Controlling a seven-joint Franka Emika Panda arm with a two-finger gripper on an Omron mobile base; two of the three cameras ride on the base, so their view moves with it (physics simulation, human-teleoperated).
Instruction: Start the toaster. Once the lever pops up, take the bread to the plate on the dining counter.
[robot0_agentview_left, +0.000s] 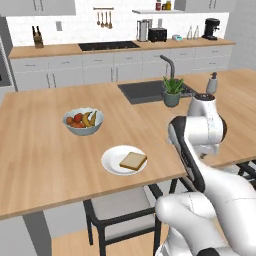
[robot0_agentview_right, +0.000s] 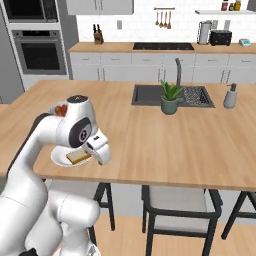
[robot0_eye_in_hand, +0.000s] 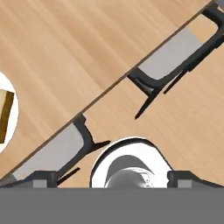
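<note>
Bread (robot0_agentview_left: 133, 161) flat on plate (robot0_agentview_left: 112, 161), near front edge of dining counter (robot0_agentview_left: 45, 150). Gripper (robot0_eye_in_hand: 112, 177) spread wide, empty, aimed down past the edge at chairs. Risk as judged: arm sweep clipping plate, shoving it off.

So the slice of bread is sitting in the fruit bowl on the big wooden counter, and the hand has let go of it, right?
Not quite. The bread lies on the white plate, beside the fruit bowl, as the left base view shows. The rest holds: it is on the big wooden counter, and the hand is open and off it.
</note>
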